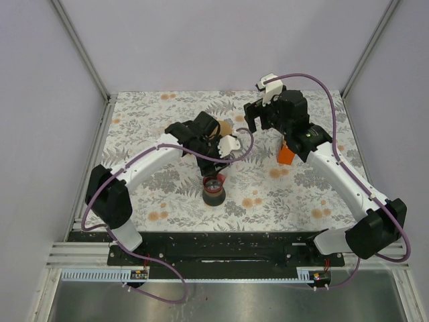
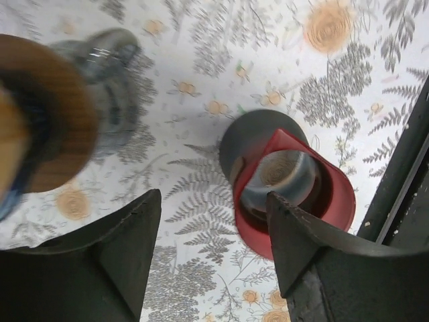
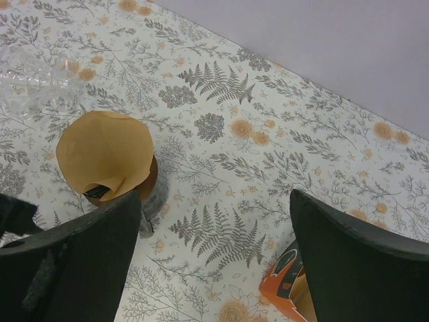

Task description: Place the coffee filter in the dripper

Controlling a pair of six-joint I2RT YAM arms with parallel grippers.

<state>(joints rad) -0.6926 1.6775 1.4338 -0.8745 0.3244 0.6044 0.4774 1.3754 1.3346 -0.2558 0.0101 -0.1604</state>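
A brown paper coffee filter (image 3: pixel 106 151) sits in the mouth of the dripper (image 3: pixel 149 186), a glass piece with a wooden collar, and stands well above its rim. In the top view the filter (image 1: pixel 226 127) lies between both grippers. In the left wrist view the dripper (image 2: pixel 50 114) is a blur at the left. My left gripper (image 2: pixel 213 201) is open and empty above the cloth, just beside the dripper. My right gripper (image 3: pixel 214 228) is open and empty, to the right of the filter, as the top view (image 1: pixel 259 121) also shows.
A red cup on a black base (image 2: pixel 295 194) stands near the left gripper and shows in the top view (image 1: pixel 214 190). An orange box (image 3: pixel 295 288) lies under the right gripper. A clear glass item (image 3: pixel 33 77) lies beyond the dripper. The floral cloth (image 1: pixel 301 194) covers the table.
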